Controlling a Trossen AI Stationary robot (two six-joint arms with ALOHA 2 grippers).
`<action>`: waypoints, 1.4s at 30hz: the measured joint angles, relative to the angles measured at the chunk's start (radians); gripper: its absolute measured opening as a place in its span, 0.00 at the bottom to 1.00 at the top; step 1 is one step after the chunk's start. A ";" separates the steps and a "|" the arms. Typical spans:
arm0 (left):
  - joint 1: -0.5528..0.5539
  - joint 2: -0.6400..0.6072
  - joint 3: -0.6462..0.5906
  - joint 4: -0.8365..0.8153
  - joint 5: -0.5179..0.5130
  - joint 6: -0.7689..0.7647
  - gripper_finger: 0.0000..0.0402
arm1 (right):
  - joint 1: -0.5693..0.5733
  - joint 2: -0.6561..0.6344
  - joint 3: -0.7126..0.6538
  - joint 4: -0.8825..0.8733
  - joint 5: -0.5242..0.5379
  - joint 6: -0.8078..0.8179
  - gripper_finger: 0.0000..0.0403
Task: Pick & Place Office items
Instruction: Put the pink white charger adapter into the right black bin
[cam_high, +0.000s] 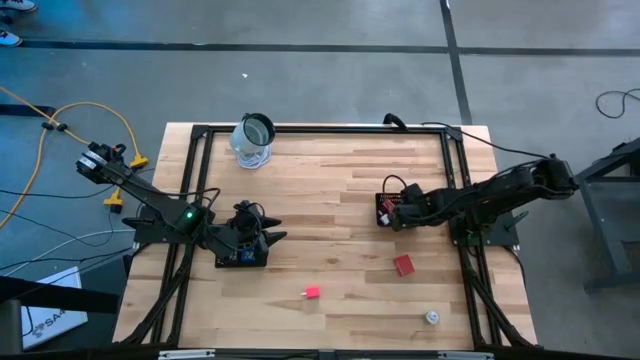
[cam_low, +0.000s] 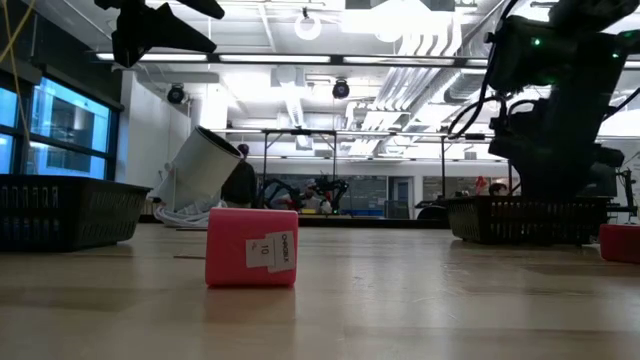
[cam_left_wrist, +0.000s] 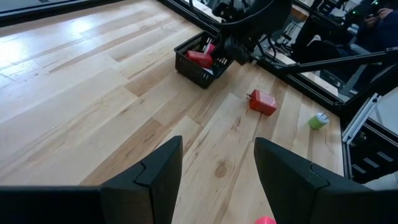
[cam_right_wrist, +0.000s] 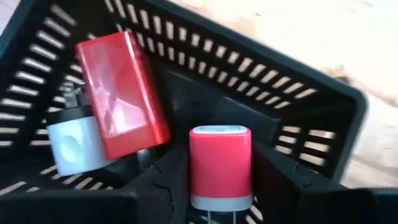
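My right gripper (cam_high: 392, 212) reaches down into a small black mesh basket (cam_high: 385, 200) at the table's right and is shut on a red plug-like block (cam_right_wrist: 219, 165) with a grey base and metal prongs. A larger red block (cam_right_wrist: 121, 93) and a white plug (cam_right_wrist: 71, 143) lie in the basket. On the bare table lie a red block (cam_high: 403, 265), a pink block (cam_high: 312, 293) and a whitish round piece (cam_high: 432, 317). My left gripper (cam_left_wrist: 217, 168) hangs open and holds nothing above a black tray (cam_high: 243, 257) at the left. My right gripper pinches the small red block by its two opposite sides (cam_right_wrist: 194, 168) between its two fingers (cam_right_wrist: 277, 177). The fingers come from above, slanting down into the basket. The block's prong end points away from the wrist camera and its rounded end up toward it. I cannot tell whether it rests on the floor.
A white cylinder stands at the far edge, left of the middle. A black frame (cam_high: 200, 130) runs around the tabletop. In the low view another black tray (cam_low: 60, 210) shows at the left. Bare wood lies between the two arms.
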 joint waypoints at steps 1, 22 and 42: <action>0.000 0.000 0.000 0.000 0.000 0.000 0.48 | -0.006 0.000 -0.005 0.011 -0.009 -0.008 0.33; 0.000 0.000 0.000 0.000 0.000 0.000 0.48 | -0.081 0.008 -0.050 0.111 -0.086 -0.094 0.34; 0.000 0.000 0.000 0.000 0.000 0.000 0.48 | -0.081 -0.004 -0.050 0.119 -0.085 -0.101 0.43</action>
